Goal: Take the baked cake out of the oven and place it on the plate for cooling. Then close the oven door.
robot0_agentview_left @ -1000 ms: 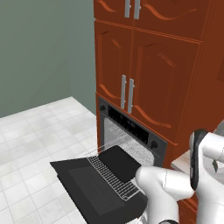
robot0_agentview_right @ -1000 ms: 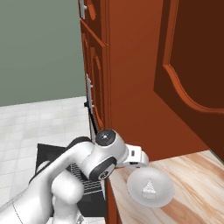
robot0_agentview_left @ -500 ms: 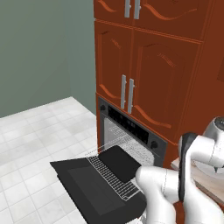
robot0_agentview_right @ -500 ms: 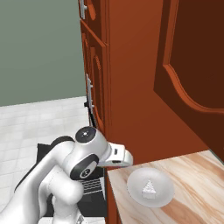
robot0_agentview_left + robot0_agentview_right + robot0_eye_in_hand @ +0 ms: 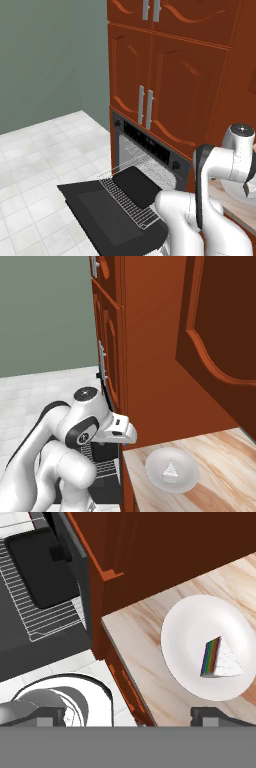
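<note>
The baked cake, a tiny wedge with a striped dark side and a pale top, lies on the white plate on the wooden counter; both also show in the right base view, cake on plate. My gripper hovers over the counter's left edge, open and empty, its fingertips set wide apart. In the right base view the hand hangs left of the plate, beside the cabinet corner. The oven stands open, its door folded down flat.
A wire rack is pulled out over the door and carries a flat black tray. Red-brown cabinets rise above the oven, and a closed wall cabinet overhangs the wooden counter. White tiled floor spreads to the left.
My hand has drawn back from above the plate toward the counter's left edge and the oven side. The cake stays on the plate; the oven door has not moved.
</note>
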Tool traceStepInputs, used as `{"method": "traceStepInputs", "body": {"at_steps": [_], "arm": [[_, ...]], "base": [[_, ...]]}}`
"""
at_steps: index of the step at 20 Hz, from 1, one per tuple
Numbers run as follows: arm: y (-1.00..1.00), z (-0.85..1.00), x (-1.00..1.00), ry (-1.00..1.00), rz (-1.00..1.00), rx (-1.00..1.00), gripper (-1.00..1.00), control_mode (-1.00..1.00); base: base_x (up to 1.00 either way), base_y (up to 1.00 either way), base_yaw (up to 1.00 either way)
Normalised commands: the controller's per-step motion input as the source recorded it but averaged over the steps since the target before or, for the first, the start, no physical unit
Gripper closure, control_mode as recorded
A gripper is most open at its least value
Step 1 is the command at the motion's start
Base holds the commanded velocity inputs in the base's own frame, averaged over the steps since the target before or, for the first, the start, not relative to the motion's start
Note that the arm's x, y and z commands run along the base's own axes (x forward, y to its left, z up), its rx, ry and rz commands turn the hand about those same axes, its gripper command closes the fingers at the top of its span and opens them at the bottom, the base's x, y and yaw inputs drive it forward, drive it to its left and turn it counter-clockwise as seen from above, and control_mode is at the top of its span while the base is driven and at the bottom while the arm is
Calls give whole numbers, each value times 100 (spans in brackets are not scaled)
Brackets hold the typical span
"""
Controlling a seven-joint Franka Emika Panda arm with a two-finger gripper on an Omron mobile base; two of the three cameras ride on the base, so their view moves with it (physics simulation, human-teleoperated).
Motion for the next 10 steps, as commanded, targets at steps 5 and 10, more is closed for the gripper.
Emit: {"method": "traceStepInputs", "body": {"at_steps": [5, 10], "arm": [[57, -1, -2, 5, -6, 0, -100, -100], [56, -10, 0, 10, -4, 0, -100, -100]], "base": [[0, 0, 0], [0, 0, 0]]}}
